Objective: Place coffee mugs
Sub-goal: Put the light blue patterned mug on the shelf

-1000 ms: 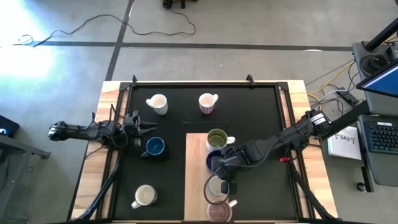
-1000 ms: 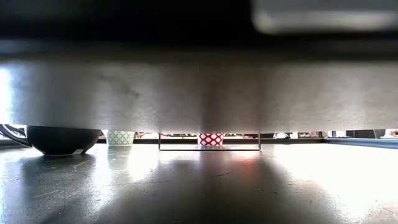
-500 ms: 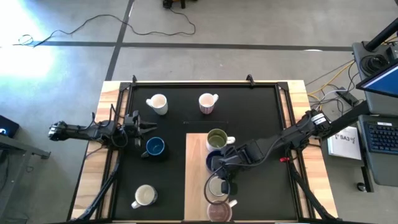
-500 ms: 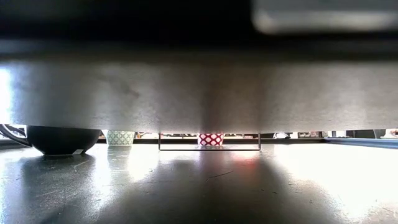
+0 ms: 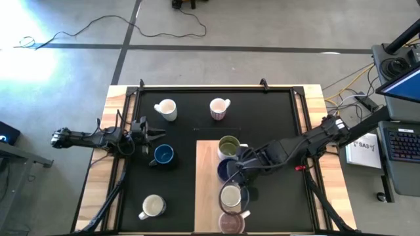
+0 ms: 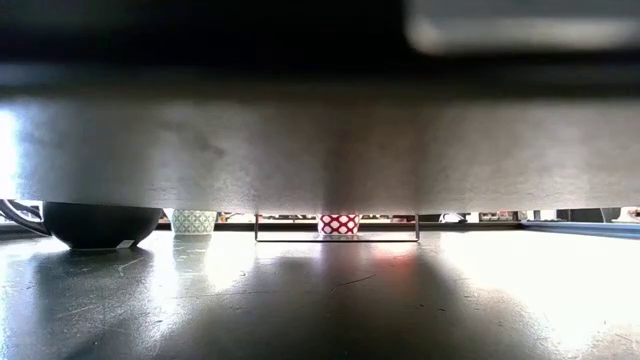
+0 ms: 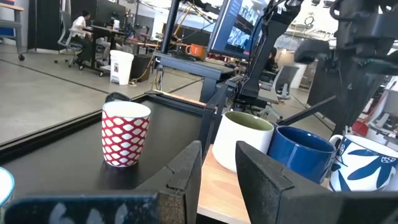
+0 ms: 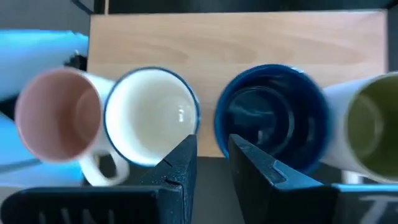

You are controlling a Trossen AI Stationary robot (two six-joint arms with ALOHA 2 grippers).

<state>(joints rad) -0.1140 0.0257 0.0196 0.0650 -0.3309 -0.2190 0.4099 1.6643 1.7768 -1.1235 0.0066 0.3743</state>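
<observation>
right gripper (image 8: 211,158) – narrow gap, empty | above blue mug (image 8: 272,112) | left gripper (image 7: 217,168) – slightly apart, empty

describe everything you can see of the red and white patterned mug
The red and white patterned mug is a small glossy, ceramic-looking cup with a red body covered in white lozenges and a pale inside. It stands upright, mouth up, on the black mat at the far side of the table, alone, nothing touching it. Its handle points right in the high view.

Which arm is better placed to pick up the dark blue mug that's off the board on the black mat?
The left. Its gripper sits right beside that dark blue ceramic mug, while the right gripper is over the mug row on the light wooden board.
</observation>
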